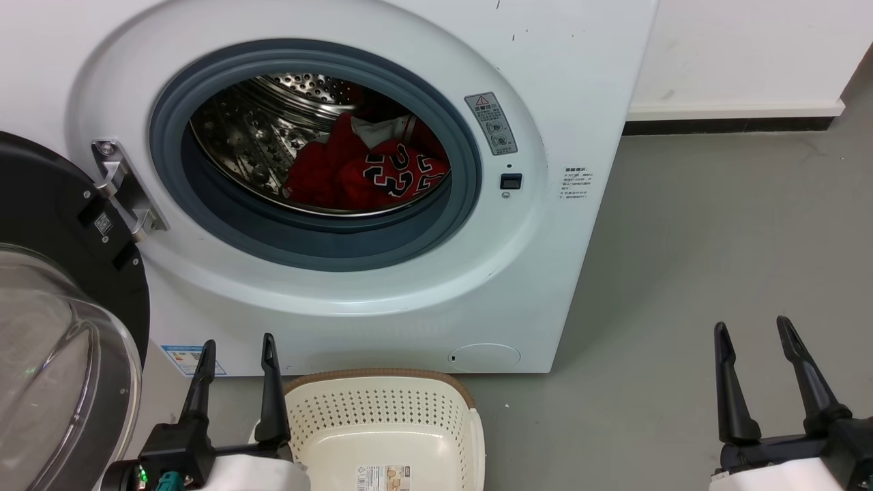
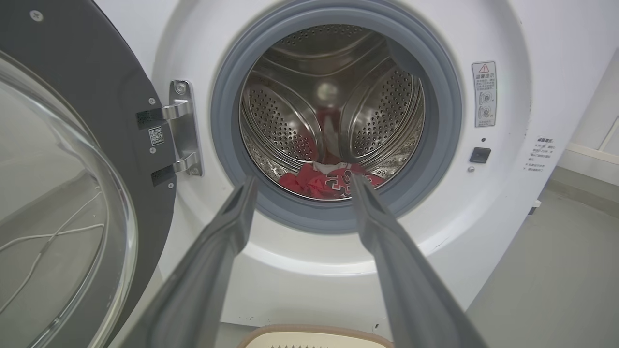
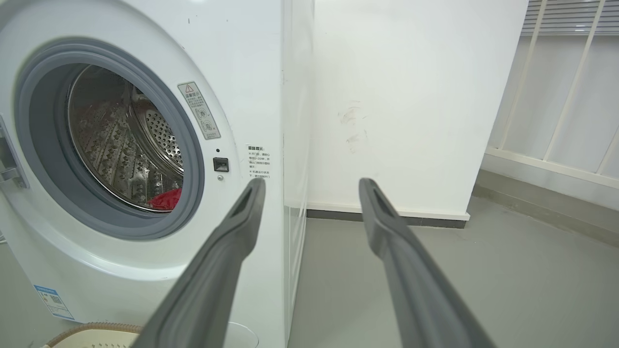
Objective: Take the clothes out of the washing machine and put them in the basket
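Some clothes (image 1: 368, 174) in washing machine (image 1: 423, 307), basket (image 1: 382, 375) near

A white front-loading washing machine (image 1: 409, 300) stands on the smooth grey floor (image 1: 682, 273), its side close to a white wall (image 1: 736, 48). A cream perforated basket (image 1: 382, 408) sits on the floor just in front of the machine's base.

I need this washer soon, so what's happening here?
A robot faces the washing machine, whose door stands open on the robot's left. The red jersey lies in the drum, untouched. The basket sits on the floor in front, with no clothes in it. The left claw and right claw are open, holding nothing, outside the machine.
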